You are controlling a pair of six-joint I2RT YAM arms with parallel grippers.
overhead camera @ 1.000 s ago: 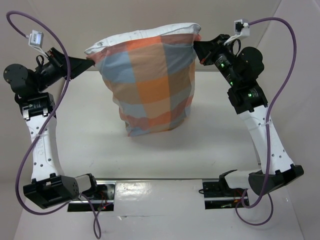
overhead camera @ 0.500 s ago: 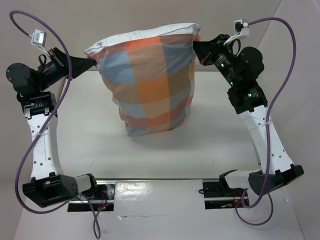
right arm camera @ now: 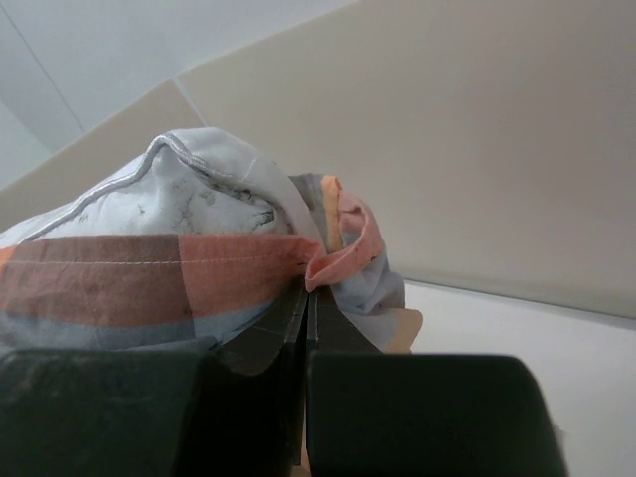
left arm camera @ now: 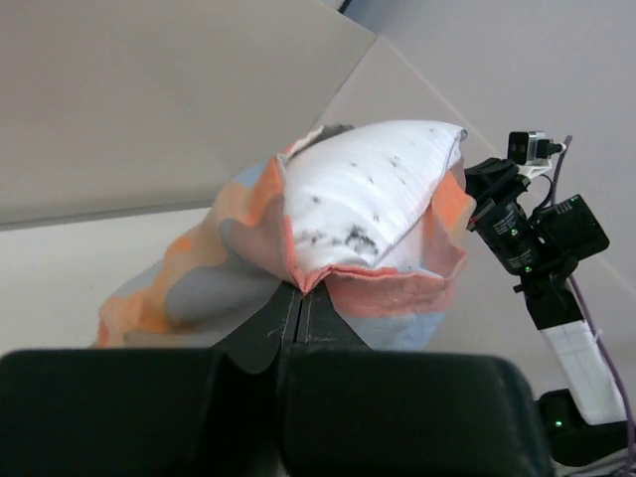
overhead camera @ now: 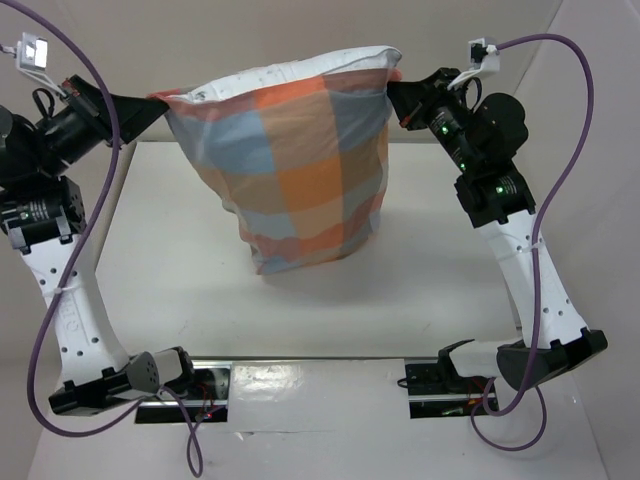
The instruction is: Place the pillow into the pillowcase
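The job was most of the way done. The pillow (overhead camera: 290,66) sat deep inside the pillowcase (overhead camera: 300,170), which hung full and rounded over the bench (overhead camera: 160,290). Only a white strip of the pillow's top edge showed above the orange hem of the open mouth. What was left, by my judgement, was to work that last edge down below the hem and lay the bundle flat.

The left fingers (left arm camera: 266,336) were pressed together on the hem at the left corner of the mouth, the fabric pinched right at their tips and the speckled white pillow bulging just beyond. The right fingers (right arm camera: 270,343) were likewise clamped on a fold of the hem at the opposite corner. The case was strung between the two. Its bottom corner may have rested on the bench; the overhead view did not settle that.
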